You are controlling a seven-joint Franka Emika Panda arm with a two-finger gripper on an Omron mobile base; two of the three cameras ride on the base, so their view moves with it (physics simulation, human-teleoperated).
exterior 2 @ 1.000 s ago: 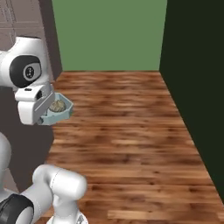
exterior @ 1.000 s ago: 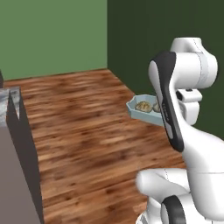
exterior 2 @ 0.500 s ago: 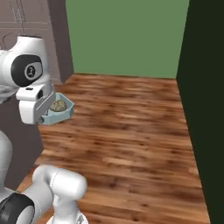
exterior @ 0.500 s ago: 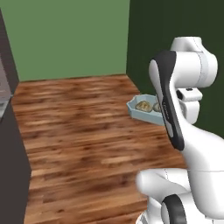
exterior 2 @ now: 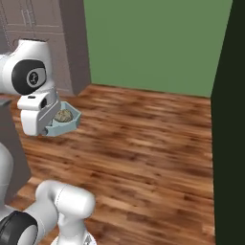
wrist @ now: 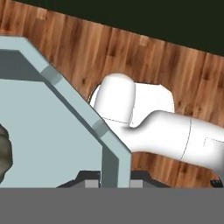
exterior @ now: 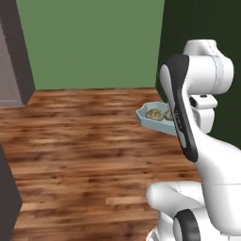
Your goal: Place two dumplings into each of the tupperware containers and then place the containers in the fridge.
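A pale teal tupperware container [exterior: 151,120] hangs in the air above the wooden floor, held at one end by my gripper [wrist: 111,181], which is shut on its rim. Two tan dumplings [exterior: 154,113] lie side by side inside it. In the right base view the container [exterior 2: 66,126] juts out from the white hand, and one dumpling [exterior 2: 62,115] shows over its rim. The hand view looks along the container's wall [wrist: 78,109], with the edge of a dumpling [wrist: 3,153] at the far left. The fridge is out of view.
Wooden floor [exterior: 80,141] stretches ahead to a green wall [exterior 2: 153,43]. Tall grey cabinets [exterior 2: 43,28] stand at the left. A dark green wall [exterior 2: 229,143] borders the right side. A dark grey counter side [exterior: 7,197] juts in at the lower left.
The whole scene has slid across both base views, so the base has turned. The grey cabinets have come further into view. The container stays in the shut gripper, unchanged against the arm.
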